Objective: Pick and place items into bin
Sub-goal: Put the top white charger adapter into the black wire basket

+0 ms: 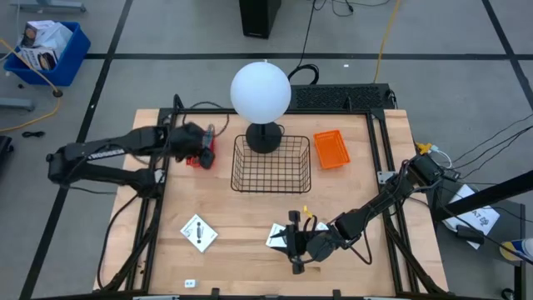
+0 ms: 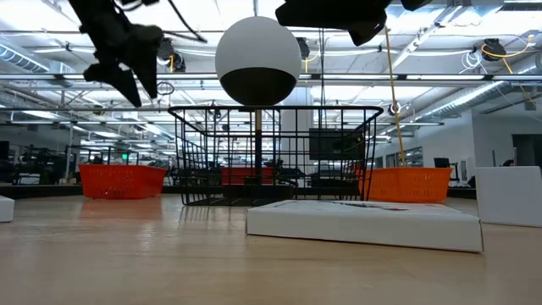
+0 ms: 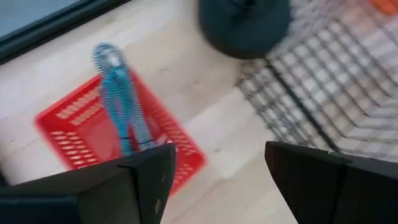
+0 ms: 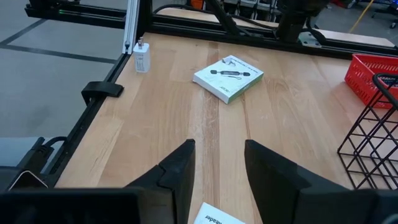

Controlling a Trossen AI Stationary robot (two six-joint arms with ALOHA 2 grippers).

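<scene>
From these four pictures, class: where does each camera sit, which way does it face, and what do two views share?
High view: overhead, looking down on the table; both arms show.
Low view: at tabletop height, facing the wire basket; arms hang overhead.
Left wrist view: above the red bin, where a bluish-handled tool lies; open left gripper.
Right wrist view: looks across the table to a white card; right gripper.
Shared: high and low views both show the globe lamp.

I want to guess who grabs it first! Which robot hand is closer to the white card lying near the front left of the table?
The right gripper. It hovers near the table's front middle, with the white card off to its side. The left gripper is farther back, above the red basket.
</scene>
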